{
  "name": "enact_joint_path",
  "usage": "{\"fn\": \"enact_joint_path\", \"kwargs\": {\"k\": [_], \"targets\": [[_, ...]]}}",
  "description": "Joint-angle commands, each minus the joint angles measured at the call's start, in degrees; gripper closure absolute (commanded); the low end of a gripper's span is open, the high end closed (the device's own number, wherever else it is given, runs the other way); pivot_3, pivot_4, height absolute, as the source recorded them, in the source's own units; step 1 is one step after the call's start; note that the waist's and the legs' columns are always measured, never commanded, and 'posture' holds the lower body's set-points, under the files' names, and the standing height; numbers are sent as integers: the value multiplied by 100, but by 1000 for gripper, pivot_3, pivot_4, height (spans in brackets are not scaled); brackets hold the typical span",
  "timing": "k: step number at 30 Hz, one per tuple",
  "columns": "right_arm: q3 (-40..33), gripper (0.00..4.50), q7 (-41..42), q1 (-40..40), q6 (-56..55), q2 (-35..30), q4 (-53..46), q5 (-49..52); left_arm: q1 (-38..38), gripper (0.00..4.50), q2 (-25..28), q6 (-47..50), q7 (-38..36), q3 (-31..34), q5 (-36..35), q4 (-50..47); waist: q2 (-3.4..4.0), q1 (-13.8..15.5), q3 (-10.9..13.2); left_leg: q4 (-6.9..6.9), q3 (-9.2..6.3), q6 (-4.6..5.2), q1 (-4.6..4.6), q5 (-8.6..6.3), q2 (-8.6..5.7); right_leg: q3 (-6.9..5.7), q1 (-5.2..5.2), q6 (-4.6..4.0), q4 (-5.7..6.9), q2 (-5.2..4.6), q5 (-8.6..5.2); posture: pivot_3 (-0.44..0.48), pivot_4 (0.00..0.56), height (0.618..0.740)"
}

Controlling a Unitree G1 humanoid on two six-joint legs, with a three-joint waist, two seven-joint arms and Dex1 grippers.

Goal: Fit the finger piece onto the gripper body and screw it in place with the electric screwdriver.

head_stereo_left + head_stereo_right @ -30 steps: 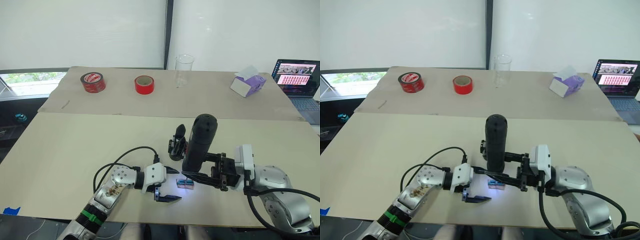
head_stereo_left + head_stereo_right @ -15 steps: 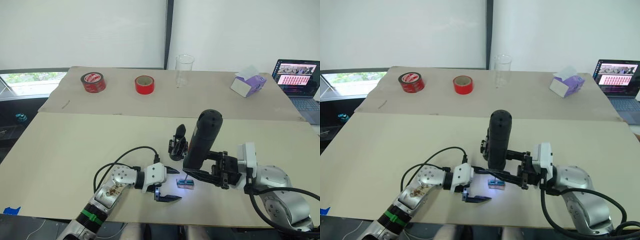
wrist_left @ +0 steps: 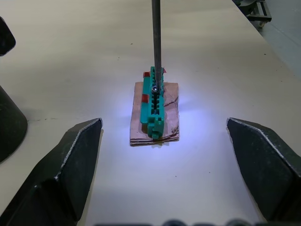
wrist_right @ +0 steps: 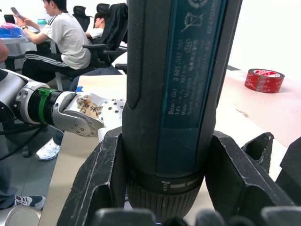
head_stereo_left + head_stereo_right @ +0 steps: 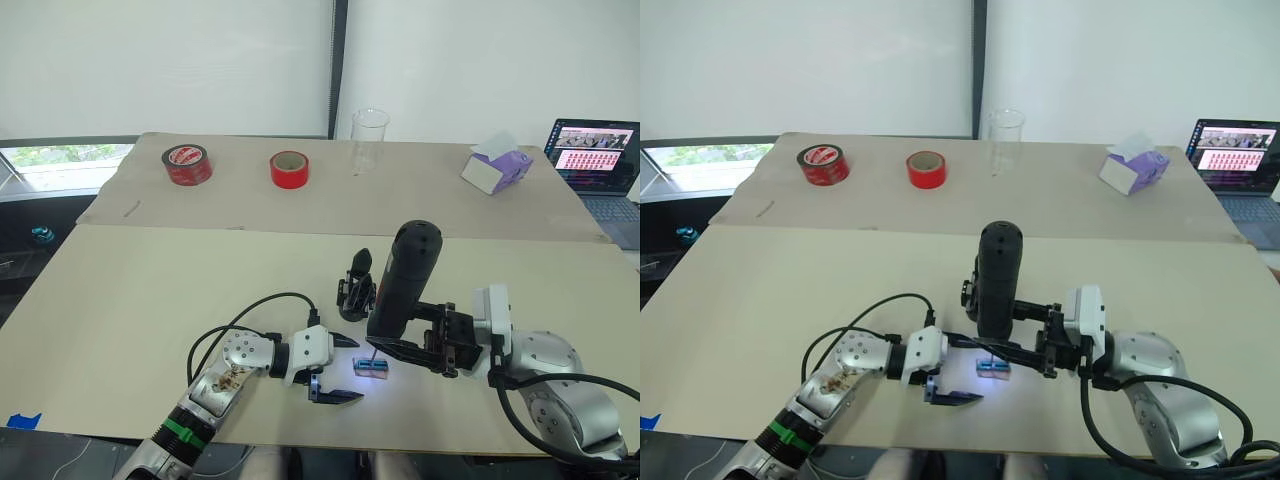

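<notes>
Screwdriver [image 5: 402,283] tilted since 1s ago, right gripper [image 5: 405,352] clamping; left gripper [image 5: 335,368] open beside green block [image 3: 154,109].

The electric screwdriver [image 5: 402,280] partly hides the gripper body [image 5: 355,288].

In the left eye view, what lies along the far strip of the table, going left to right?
Dark red tape roll → bright red tape roll → clear glass cup → purple-and-white box → open laptop.
</notes>
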Motion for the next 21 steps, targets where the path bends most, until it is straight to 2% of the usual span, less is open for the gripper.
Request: {"fn": "enact_joint_path", "kwargs": {"k": [1, 21], "targets": [[-190, 2567, -6, -89, -166, -5, -151, 152, 55, 47, 7, 80, 77, -85, 113, 184, 0, 0, 0, 0, 0, 0, 0, 0, 0, 0, 0, 0, 0, 0, 0, 0, 150, 740], [-246, 2567, -33, -117, -102, -39, -93, 176, 69, 47, 8, 104, 81, -96, 110, 166, 0, 2, 0, 0, 0, 0, 0, 0, 0, 0, 0, 0, 0, 0, 0, 0, 150, 740]]}}
